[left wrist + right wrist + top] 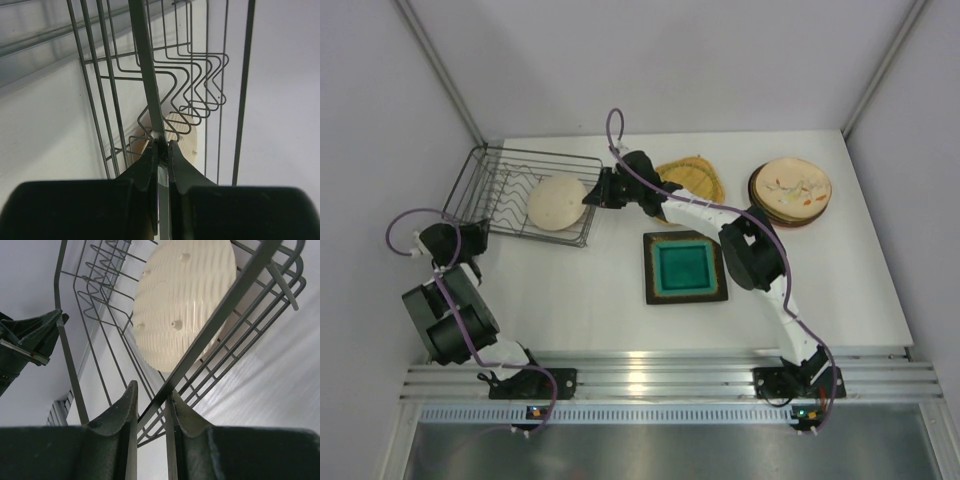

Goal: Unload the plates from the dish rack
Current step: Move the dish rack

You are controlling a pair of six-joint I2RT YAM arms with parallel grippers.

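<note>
The dark wire dish rack (550, 153) stands at the table's far left with one round cream plate (557, 203) leaning inside it. My left gripper (480, 230) is at the rack's near-left corner, and in the left wrist view it (163, 145) is shut on a rim bar (145, 65). My right gripper (592, 192) is at the rack's right end. Its jaws (152, 395) are closed around the slanting rim wire (230, 300), with the cream plate's ribbed underside (185, 300) just beyond. Three sets of plates lie outside the rack on the table.
A square teal plate with a dark rim (684, 267) lies mid-table. A woven tan plate (695, 178) lies behind the right arm. A stack of round plates (791, 190) with a cream patterned one on top sits at the far right. White walls close in the table.
</note>
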